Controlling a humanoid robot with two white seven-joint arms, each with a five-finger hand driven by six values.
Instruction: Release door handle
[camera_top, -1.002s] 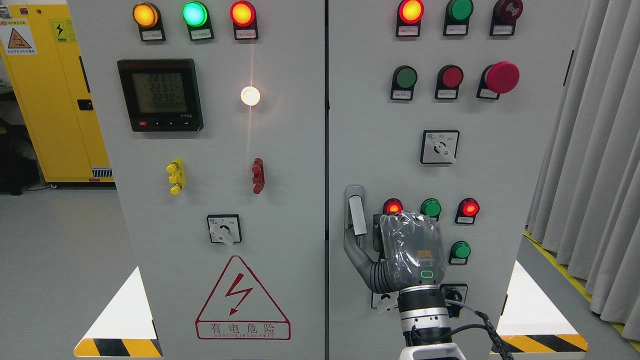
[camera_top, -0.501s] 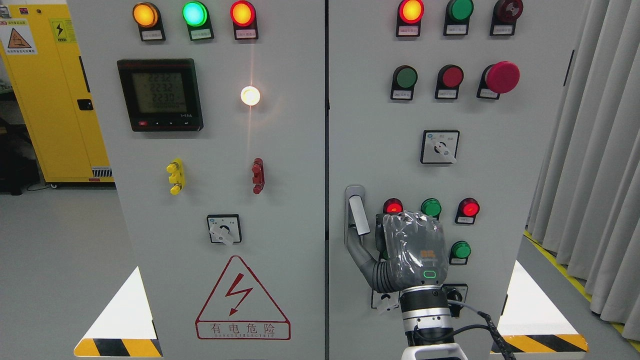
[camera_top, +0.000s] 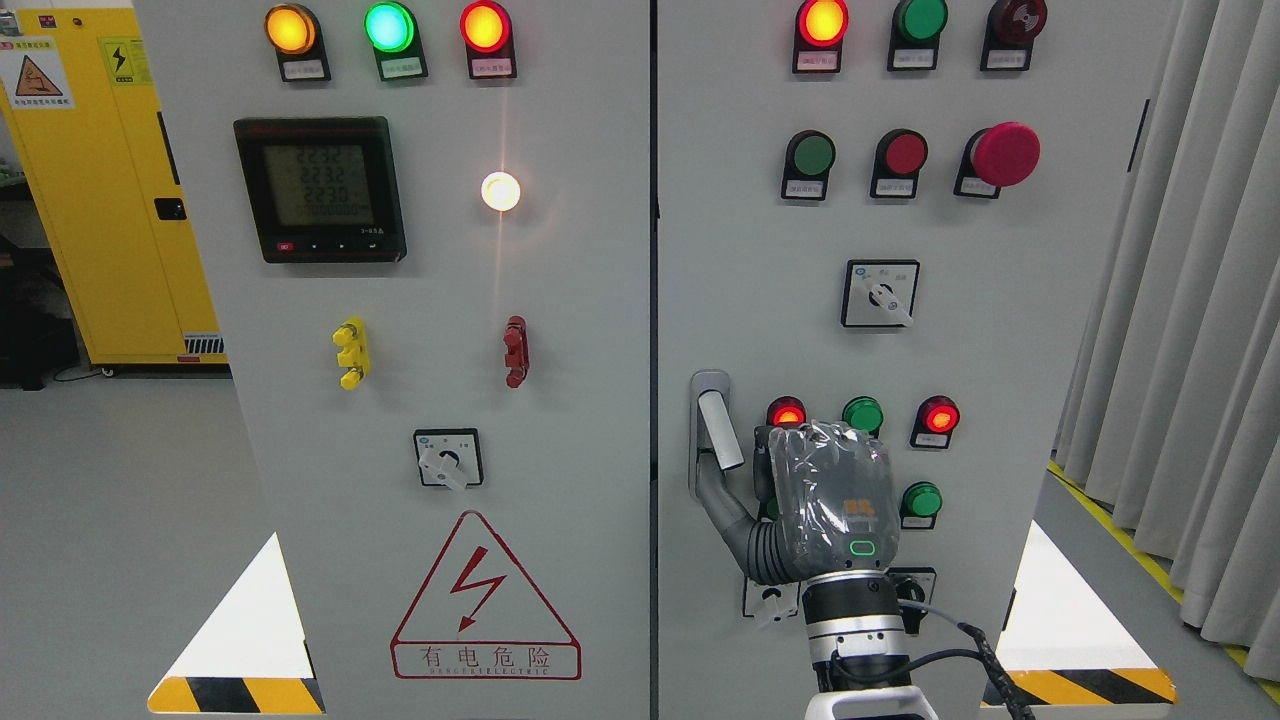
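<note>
Right hand, grey and wrapped in clear plastic film, comes up from the bottom edge right of middle and sits against the right-hand door of the pale grey electrical cabinet. Its back faces the camera, so the fingers are tucked out of sight behind it. Only the grey thumb shows, reaching up and to the left to the foot of the silver lever door handle.

That handle is the key. It lies up and to the left of the palm, just beside it, its long axis running near vertical with a slight lean, set in a recessed plate by the door's left edge. Thumb tip touches or sits right under the lever's lower end. Whether the hidden fingers grip anything, I cannot tell.

My read: letting go means drawing the thumb down and right, away from the lever. No left arm in view.
</note>
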